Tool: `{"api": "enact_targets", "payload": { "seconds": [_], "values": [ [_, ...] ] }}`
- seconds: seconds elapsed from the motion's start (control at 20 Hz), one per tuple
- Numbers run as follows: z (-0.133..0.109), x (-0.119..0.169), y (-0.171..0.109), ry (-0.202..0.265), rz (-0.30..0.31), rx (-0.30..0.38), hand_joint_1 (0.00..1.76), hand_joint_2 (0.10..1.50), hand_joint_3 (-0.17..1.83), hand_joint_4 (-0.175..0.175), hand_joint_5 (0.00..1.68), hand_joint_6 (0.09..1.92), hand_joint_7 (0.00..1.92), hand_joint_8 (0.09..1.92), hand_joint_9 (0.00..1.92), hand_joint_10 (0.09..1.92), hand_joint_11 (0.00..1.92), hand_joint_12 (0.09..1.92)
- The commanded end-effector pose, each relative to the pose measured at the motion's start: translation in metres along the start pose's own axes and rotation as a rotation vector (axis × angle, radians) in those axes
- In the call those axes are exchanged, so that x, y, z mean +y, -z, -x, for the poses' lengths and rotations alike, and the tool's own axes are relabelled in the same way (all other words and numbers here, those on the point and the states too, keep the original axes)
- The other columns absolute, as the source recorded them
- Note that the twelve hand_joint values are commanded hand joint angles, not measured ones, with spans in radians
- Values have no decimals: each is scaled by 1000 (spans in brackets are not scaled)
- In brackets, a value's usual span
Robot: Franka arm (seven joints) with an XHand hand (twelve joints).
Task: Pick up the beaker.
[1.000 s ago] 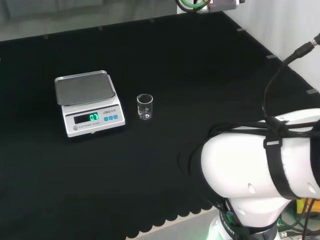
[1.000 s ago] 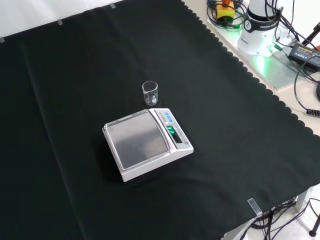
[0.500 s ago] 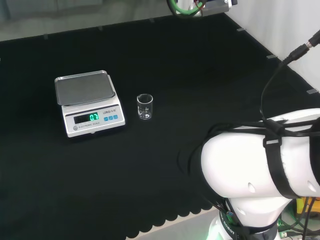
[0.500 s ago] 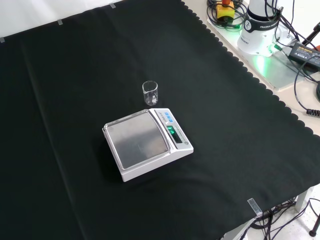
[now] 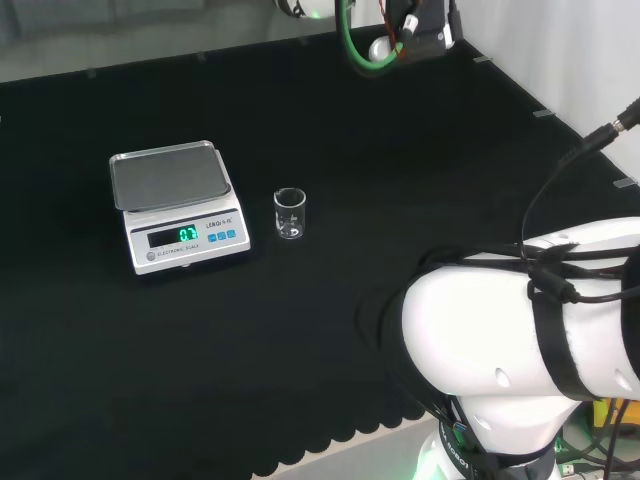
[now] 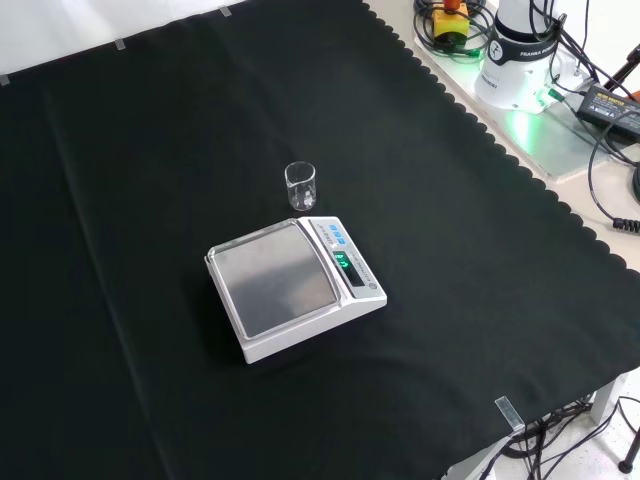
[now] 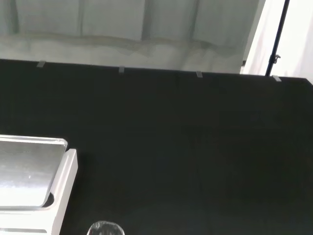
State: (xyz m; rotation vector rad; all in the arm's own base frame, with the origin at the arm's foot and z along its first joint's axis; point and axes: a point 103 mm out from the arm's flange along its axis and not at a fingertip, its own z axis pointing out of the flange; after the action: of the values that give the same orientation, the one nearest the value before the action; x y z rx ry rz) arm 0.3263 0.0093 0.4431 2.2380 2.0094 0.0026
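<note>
My arm has swung down into the top of the head view: a second ago only a sliver of cable and bracket showed there, and now the green cable (image 5: 350, 45) and a dark block of my wrist (image 5: 420, 25) hang above the far edge of the table (image 5: 330, 330). That tells me I am starting the reach, but I am not near the target yet.

The beaker (image 5: 289, 213) has not moved. It stands upright on the black cloth, just beside the scale (image 5: 176, 205) on that view's right and apart from it. In the front view the beaker (image 6: 300, 187) sits just behind the scale (image 6: 295, 288), on the side with the lit display. Nothing touches it, so the pick-up is all still ahead of me.

I cannot tell how my hand is set, whether spread or curled; its fingers are not clear in any picture. From the wrist camera I catch the rim of the beaker (image 7: 106, 228) cut off at the picture's edge, with a corner of the scale's metal pan (image 7: 29, 178) beside it. The glass is clear and faint against the cloth, and I cannot say whether it holds anything.
</note>
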Motion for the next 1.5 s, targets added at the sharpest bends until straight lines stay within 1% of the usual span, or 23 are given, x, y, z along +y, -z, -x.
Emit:
{"api": "enact_targets", "payload": {
  "seconds": [0.05, 0.2, 0.4, 0.45, 0.5, 0.55, 0.6, 0.65, 0.75, 0.8, 1.0, 1.05, 1.15, 1.25, 1.35, 1.4, 1.5],
  "values": [
    [-10, 14, -36, 2, 9, 3, 246, 915, 244, -32, 222, 87, 53, 759, 251, 860, 227, 1487],
    [-17, 23, -54, 14, -3, 24, 252, 915, 243, -35, 234, 87, 58, 766, 256, 862, 233, 1488],
    [-19, 33, -81, 28, -3, 91, 258, 915, 242, -38, 243, 87, 65, 776, 260, 864, 237, 1488],
    [-21, 36, -87, 35, -8, 84, 260, 915, 242, -38, 244, 87, 66, 778, 261, 864, 238, 1488],
    [-23, 38, -91, 33, -28, 41, 261, 915, 241, -39, 245, 87, 66, 779, 262, 865, 238, 1488],
    [-27, 39, -95, 49, -47, 10, 263, 915, 241, -39, 243, 87, 66, 781, 263, 865, 239, 1488],
    [-30, 40, -100, 53, -49, 7, 265, 915, 241, -38, 239, 87, 65, 782, 264, 866, 238, 1488],
    [-33, 41, -105, 56, -50, -12, 268, 915, 241, -37, 236, 87, 65, 783, 264, 866, 237, 1488],
    [-39, 44, -120, 55, -57, -80, 272, 914, 240, -36, 232, 87, 63, 785, 264, 867, 235, 1488],
    [-42, 47, -130, 54, -69, -92, 274, 914, 240, -36, 231, 87, 63, 786, 264, 867, 234, 1488],
    [-53, 55, -167, 55, -106, -102, 282, 912, 238, -33, 223, 87, 56, 787, 261, 867, 228, 1489],
    [-55, 56, -172, 65, -102, -98, 284, 912, 238, -33, 222, 87, 54, 787, 260, 867, 225, 1490],
    [-57, 57, -179, 66, -102, -90, 285, 912, 237, -33, 220, 87, 50, 789, 258, 868, 220, 1493],
    [-60, 58, -185, 76, -110, -99, 286, 912, 237, -32, 220, 87, 48, 790, 255, 868, 216, 1495],
    [-62, 60, -191, 72, -122, -101, 287, 911, 237, -32, 220, 87, 47, 792, 252, 869, 210, 1496],
    [-66, 60, -195, 76, -122, -117, 287, 911, 236, -32, 220, 87, 46, 792, 251, 869, 207, 1497],
    [-67, 60, -205, 53, -119, -100, 287, 911, 236, -33, 221, 87, 45, 794, 249, 871, 203, 1499]
  ]
}}
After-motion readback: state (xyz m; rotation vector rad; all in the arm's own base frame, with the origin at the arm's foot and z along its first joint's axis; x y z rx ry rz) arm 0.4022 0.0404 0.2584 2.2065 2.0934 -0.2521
